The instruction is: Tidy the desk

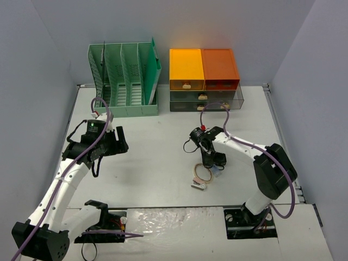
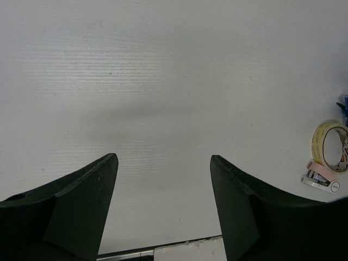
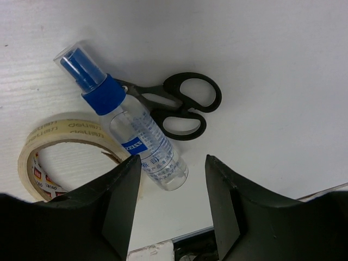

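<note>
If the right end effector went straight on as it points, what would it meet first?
Probably the clear plastic blue-capped spray bottle, lying between the open jaws of the right end effector.

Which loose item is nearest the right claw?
The blue-capped spray bottle: its base shows between the fingers of the right claw. The tape roll sits beside one finger; scissors lie beyond the bottle.

A mint-green slotted file rack stands at the back, with an orange-and-dark-grey drawer unit a short gap to its right. Nearer, a clear spray bottle with a blue cap lies across black-handled scissors and against a beige tape roll. A small pink-and-silver object sits just beside the roll.
</note>
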